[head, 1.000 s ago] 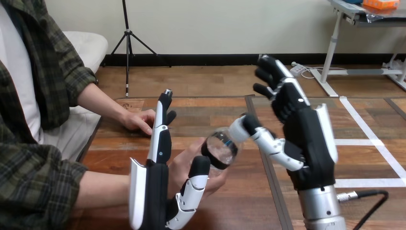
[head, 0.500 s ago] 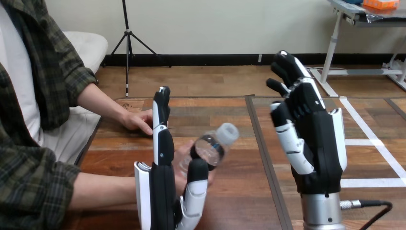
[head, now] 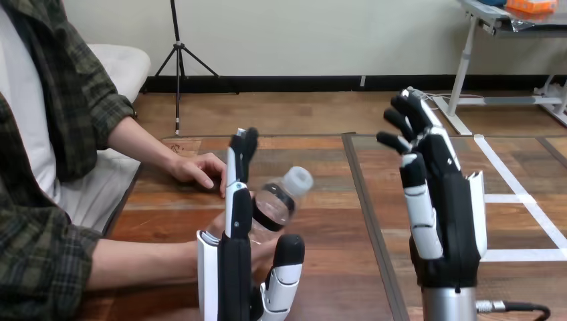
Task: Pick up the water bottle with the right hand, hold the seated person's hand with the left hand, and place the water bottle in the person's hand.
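Note:
A clear water bottle with a white cap and a black band lies tilted in the person's hand, cap pointing up and right. My left hand stands upright right in front of that hand, fingers straight up and thumb out to the side. It hides most of the person's palm, and I cannot tell whether the two touch. To the right my right hand is raised and open, holding nothing, well apart from the bottle.
The person's forearm comes in from the left along the wooden table. Their other hand rests flat on the table farther back. A dark seam runs down the table between my hands.
My right hand has let go of the bottle and drawn away to the right. The bottle has stayed in the person's hand and shifted left. My left hand has edged right.

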